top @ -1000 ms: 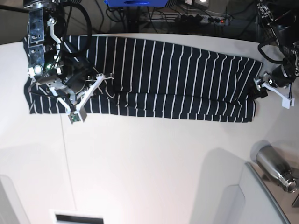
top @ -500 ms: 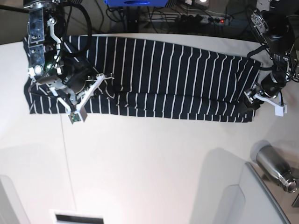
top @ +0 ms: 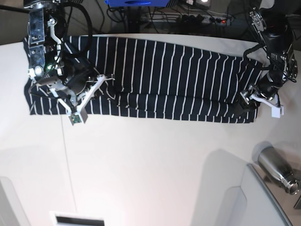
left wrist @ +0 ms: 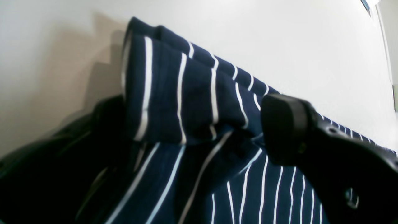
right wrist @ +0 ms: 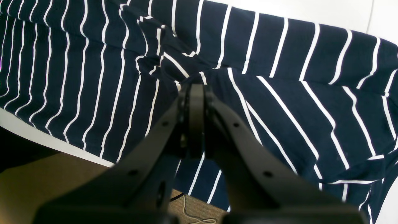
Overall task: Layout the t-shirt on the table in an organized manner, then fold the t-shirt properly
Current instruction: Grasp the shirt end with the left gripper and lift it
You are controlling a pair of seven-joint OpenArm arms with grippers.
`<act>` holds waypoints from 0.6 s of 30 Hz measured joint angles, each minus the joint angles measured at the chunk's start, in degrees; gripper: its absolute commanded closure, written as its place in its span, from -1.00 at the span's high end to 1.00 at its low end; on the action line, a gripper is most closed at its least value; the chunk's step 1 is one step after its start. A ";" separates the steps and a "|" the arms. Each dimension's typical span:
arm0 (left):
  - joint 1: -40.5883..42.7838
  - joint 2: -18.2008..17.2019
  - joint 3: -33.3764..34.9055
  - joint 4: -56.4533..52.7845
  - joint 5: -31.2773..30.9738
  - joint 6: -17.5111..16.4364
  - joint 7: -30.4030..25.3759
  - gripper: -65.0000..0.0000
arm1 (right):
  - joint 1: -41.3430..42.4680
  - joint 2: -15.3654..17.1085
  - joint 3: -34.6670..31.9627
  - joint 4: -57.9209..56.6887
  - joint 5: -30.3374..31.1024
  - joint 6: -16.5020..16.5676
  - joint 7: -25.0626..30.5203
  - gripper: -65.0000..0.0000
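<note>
The t-shirt (top: pixel 169 77), dark navy with thin white stripes, lies as a long folded band across the far part of the white table (top: pixel 150 160). Over its left end my right gripper (top: pixel 104 78) is shut, and in the right wrist view the fabric (right wrist: pixel 279 102) puckers into the closed fingertips (right wrist: pixel 193 90). My left gripper (top: pixel 259 104) stands open at the shirt's right front corner. In the left wrist view that folded corner (left wrist: pixel 174 102) lies between the jaws, with one black pad (left wrist: pixel 281 130) resting above the cloth.
A steel bottle (top: pixel 278 172) lies at the right front beside a grey panel (top: pixel 263 202). Cables and a power strip (top: pixel 207 19) run behind the table's far edge. A thin seam (top: pixel 68 165) crosses the tabletop on the left.
My left arm has swung in from the table's right edge to the shirt's right front corner, jaws still wide. The right arm and the shirt have not moved.
</note>
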 measured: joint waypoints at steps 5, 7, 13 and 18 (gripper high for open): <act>0.26 0.15 0.00 -0.37 0.79 0.04 0.63 0.02 | 0.00 0.00 0.00 0.00 0.00 0.00 0.00 -1.00; 0.42 0.35 -0.20 -0.63 0.90 0.04 1.25 -0.29 | -0.02 0.00 0.00 0.00 0.00 0.00 -0.02 -1.00; 0.42 0.76 -0.22 -0.96 1.09 0.07 2.36 -0.80 | -0.02 0.00 0.00 0.00 0.00 0.00 -0.02 -1.00; 0.24 0.76 -0.22 -0.79 1.33 0.24 2.78 -1.00 | -0.13 0.00 0.00 0.00 0.00 0.00 0.00 -1.00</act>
